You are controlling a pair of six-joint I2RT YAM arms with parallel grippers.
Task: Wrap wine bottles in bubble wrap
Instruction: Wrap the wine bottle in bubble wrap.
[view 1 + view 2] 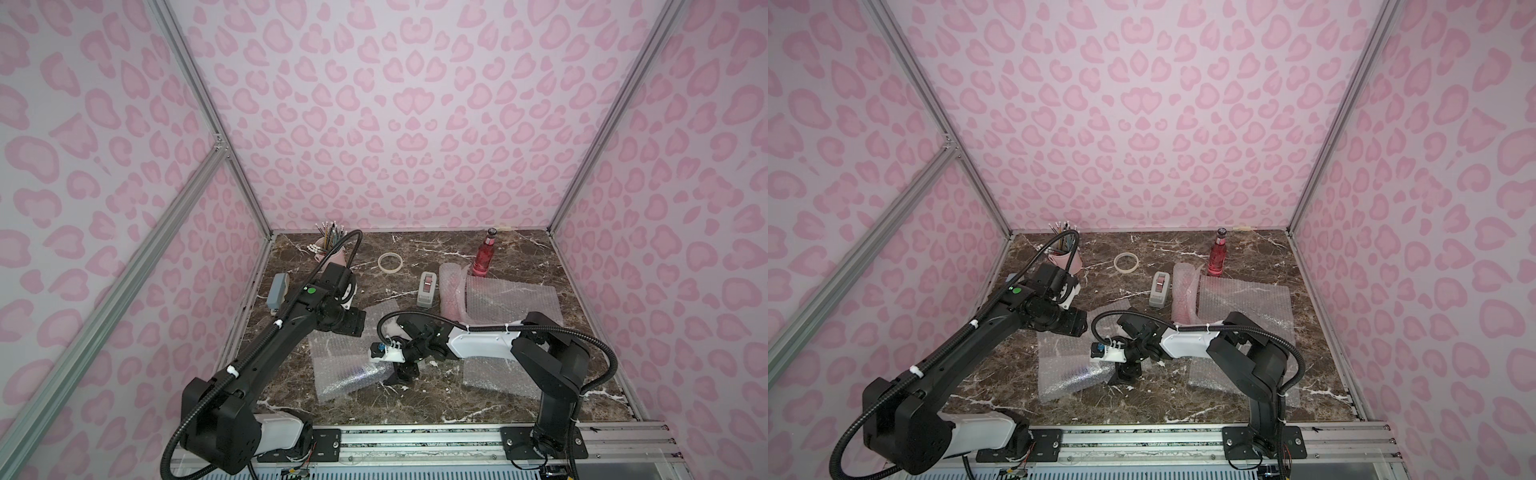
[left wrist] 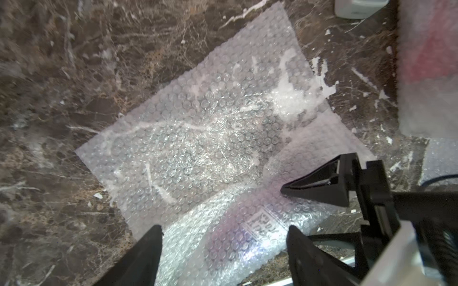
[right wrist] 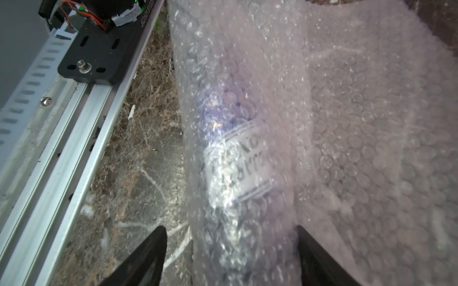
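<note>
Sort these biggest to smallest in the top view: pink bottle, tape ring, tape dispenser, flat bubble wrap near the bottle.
1. flat bubble wrap sheet
2. pink bottle and tape dispenser: about alike, and the bottle stands farther back, so unranked
3. tape ring

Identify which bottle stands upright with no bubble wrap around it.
The pink-red bottle at the table's back edge. The other pink one lies rolled in wrap; the purple labelled one lies covered by a sheet.
</note>
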